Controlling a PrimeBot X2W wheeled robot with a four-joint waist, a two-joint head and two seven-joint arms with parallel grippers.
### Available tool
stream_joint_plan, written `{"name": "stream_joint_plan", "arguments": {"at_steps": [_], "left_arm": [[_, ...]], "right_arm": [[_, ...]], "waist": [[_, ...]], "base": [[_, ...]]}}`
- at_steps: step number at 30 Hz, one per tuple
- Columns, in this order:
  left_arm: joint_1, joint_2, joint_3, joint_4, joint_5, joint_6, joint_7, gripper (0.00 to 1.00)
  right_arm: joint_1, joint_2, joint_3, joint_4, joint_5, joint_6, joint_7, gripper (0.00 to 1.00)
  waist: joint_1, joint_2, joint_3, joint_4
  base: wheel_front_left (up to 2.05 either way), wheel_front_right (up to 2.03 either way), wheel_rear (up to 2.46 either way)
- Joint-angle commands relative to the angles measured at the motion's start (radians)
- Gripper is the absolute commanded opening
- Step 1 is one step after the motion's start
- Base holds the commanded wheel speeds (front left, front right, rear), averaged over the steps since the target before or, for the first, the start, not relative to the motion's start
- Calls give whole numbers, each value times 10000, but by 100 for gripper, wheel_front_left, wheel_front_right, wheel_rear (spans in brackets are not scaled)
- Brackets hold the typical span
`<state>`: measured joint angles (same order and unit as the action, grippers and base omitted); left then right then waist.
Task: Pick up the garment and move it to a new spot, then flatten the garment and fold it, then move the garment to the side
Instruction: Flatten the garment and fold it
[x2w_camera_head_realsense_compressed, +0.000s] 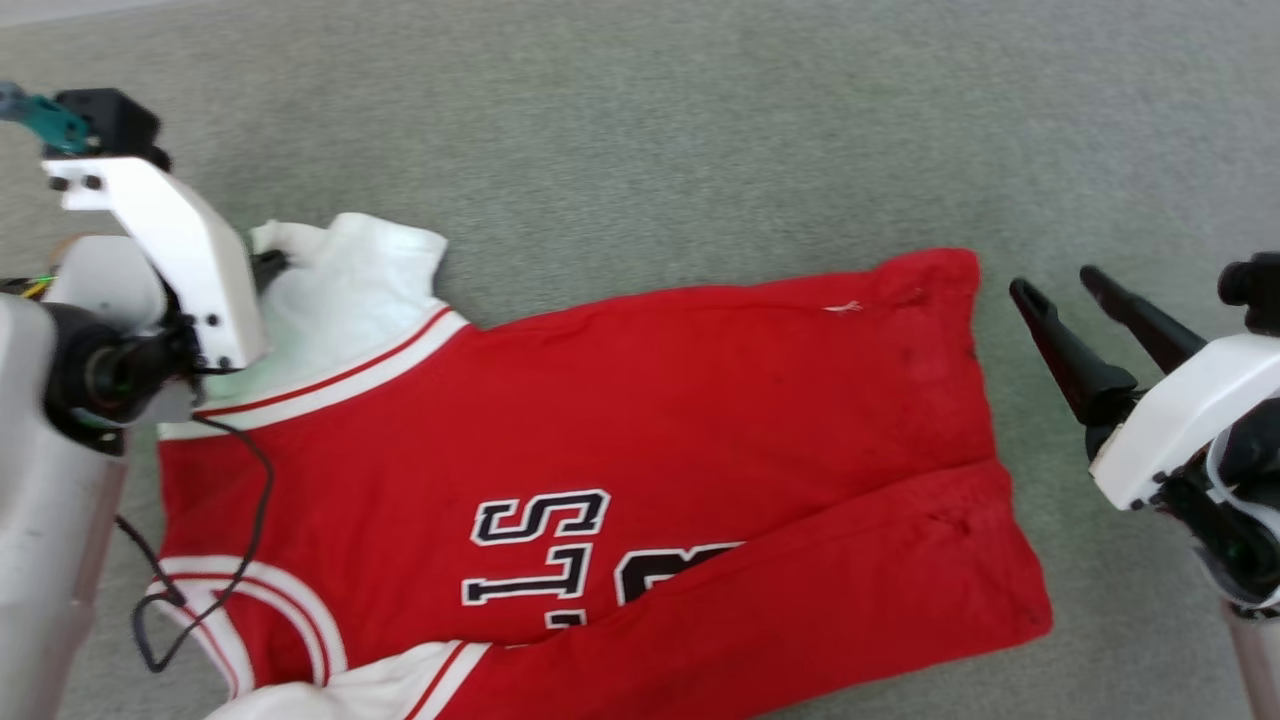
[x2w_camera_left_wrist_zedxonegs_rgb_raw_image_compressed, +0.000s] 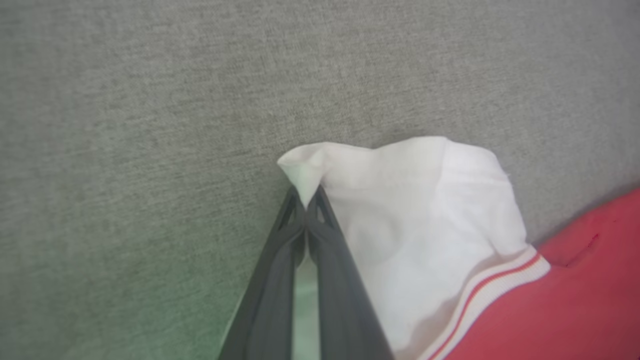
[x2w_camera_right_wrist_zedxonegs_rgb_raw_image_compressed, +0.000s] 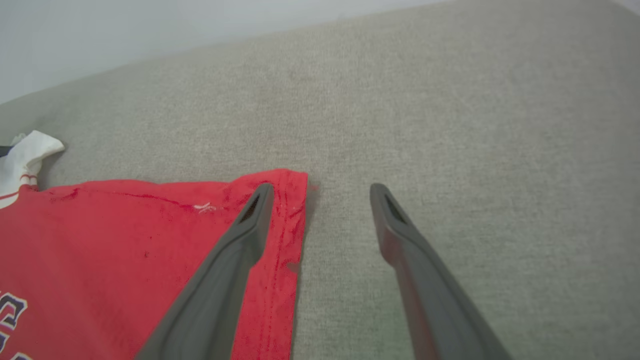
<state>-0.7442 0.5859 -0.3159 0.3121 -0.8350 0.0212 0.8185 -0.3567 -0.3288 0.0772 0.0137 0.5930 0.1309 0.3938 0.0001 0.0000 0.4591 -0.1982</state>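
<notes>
The garment (x2w_camera_head_realsense_compressed: 640, 420), red with white sleeves, striped trim and black-and-white lettering, lies spread on a grey fabric surface, its lower edge folded over. My left gripper (x2w_camera_head_realsense_compressed: 268, 266) is at the far left sleeve. In the left wrist view that left gripper (x2w_camera_left_wrist_zedxonegs_rgb_raw_image_compressed: 305, 200) is shut, pinching the corner of the white sleeve (x2w_camera_left_wrist_zedxonegs_rgb_raw_image_compressed: 425, 210). My right gripper (x2w_camera_head_realsense_compressed: 1055, 281) hovers open just right of the red hem. In the right wrist view the right gripper (x2w_camera_right_wrist_zedxonegs_rgb_raw_image_compressed: 322, 187) stands wide, one finger over the garment's (x2w_camera_right_wrist_zedxonegs_rgb_raw_image_compressed: 125, 240) hem corner, the other over bare surface.
The grey fabric surface (x2w_camera_head_realsense_compressed: 700, 130) stretches beyond the garment on the far side and to the right. A pale wall (x2w_camera_right_wrist_zedxonegs_rgb_raw_image_compressed: 150, 30) lies past its far edge. A black cable (x2w_camera_head_realsense_compressed: 250, 500) from my left arm hangs over the garment's left part.
</notes>
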Motion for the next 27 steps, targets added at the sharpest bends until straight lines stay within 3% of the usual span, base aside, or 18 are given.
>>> {"name": "stream_joint_plan", "arguments": {"at_steps": [1, 9, 19, 20, 21, 22, 27], "left_arm": [[26, -36, -62, 3, 50, -40, -37, 0], [-506, -612, -462, -914, 503, -287, -901, 0], [-241, -734, -594, -1869, 710, -241, -1343, 0], [-190, -700, -575, -1931, 723, -222, -1372, 0], [-158, -643, -574, -1977, 798, -185, -1404, 0], [-98, -634, -578, -2040, 808, -141, -1462, 0], [235, -593, -577, -2263, 904, -38, -1693, 0]], "right_arm": [[-157, -85, 7, 44, 17, -4, 115, 100], [-793, -698, -281, 550, 639, -4, 3741, 100], [-1529, -497, -85, 1673, 291, -4, 5469, 100], [-1535, -449, -1, 1869, 326, -6, 5686, 49], [-1549, -464, 129, 1969, 286, -6, 5781, 30], [-1547, -423, 229, 2121, 332, -4, 5917, 0], [-1894, -556, 481, 2124, 382, -3, 5705, 0]], "waist": [[-1, 0, -171, 338], [-1, 0, 30, 1403], [-1, 0, 398, 1936], [-1, 0, 399, 1953], [-1, 0, 395, 1967], [-1, 0, 370, 1980], [-1, 0, 59, 2015]], "base": [[0, 0, 0], [0, 0, 0], [0, 0, 0], [0, 0, 0], [0, 0, 0], [0, 0, 0], [0, 0, 0]]}}
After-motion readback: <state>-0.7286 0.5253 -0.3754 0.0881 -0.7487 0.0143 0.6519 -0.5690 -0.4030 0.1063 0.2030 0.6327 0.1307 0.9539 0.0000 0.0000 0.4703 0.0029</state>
